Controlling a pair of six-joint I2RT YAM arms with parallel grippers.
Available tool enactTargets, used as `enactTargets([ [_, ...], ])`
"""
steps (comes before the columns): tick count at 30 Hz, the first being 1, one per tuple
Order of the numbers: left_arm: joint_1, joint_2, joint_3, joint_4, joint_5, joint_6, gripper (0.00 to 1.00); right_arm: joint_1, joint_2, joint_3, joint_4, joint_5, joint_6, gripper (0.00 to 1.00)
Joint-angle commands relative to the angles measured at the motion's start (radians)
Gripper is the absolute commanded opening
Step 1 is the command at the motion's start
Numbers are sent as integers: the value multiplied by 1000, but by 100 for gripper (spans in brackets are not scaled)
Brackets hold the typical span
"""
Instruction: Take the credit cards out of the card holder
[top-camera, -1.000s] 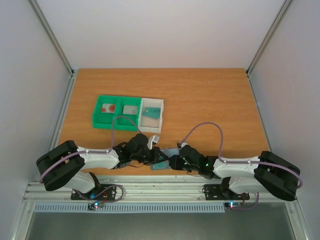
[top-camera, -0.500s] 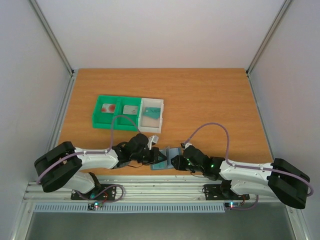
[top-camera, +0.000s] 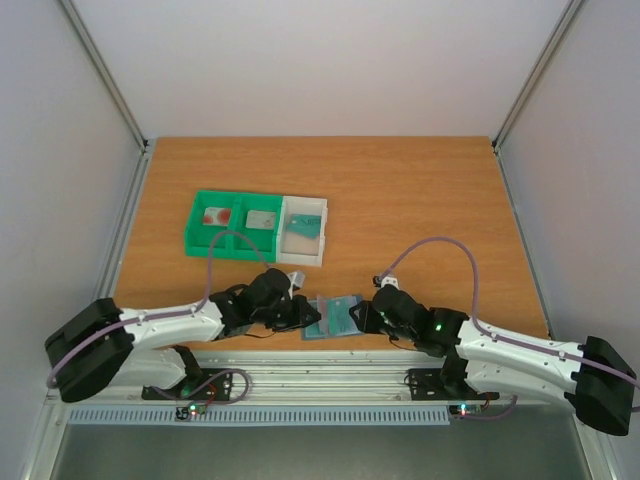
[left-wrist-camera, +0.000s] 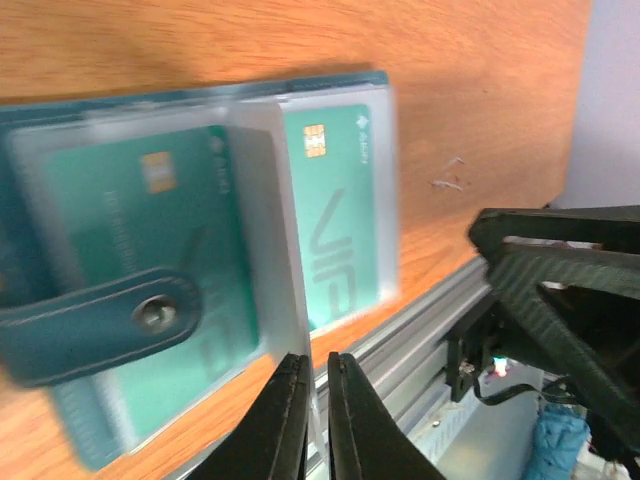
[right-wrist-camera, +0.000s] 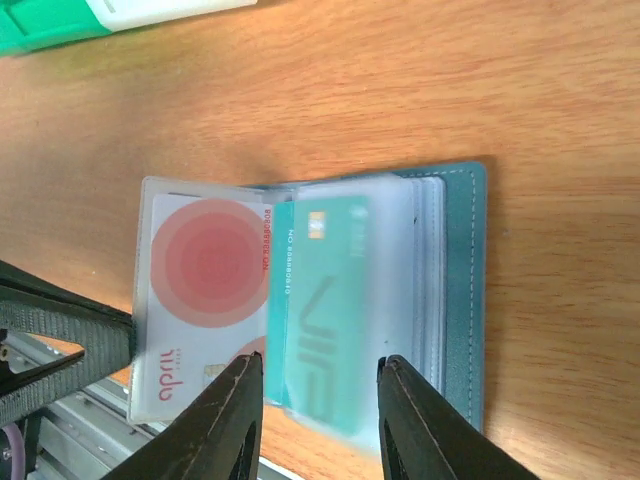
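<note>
Left wrist view: left gripper (left-wrist-camera: 315, 378) nearly shut, pinching edge of clear sleeve (left-wrist-camera: 262, 230), likely fanning pages to bare teal card (left-wrist-camera: 340, 220). Right gripper (right-wrist-camera: 320, 368) part-open, empty, over that card, seemingly poised to pull. Card holder (right-wrist-camera: 462, 300) open flat, bench (right-wrist-camera: 400, 80) near edge, centre.

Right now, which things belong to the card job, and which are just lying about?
Job: card holder, teal card, card with red circle, green tray, white tray.
Lying about: nothing.
</note>
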Motion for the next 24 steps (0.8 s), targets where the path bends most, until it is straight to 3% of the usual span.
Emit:
enactTargets([
  [1, -2, -112, 29, -240, -128, -3, 8, 5, -1, 62, -120, 61, -36, 34],
  [5, -3, -213, 65, -355, -199, 5, 24, 5, 79, 94, -110, 54, -69, 30],
  [10, -2, -189, 94, -251, -144, 35, 34, 5, 176, 114, -62, 25, -75, 25],
  [24, -2, 146, 100, 97, -41, 7, 39, 3, 281, 40, 4, 7, -21, 17],
])
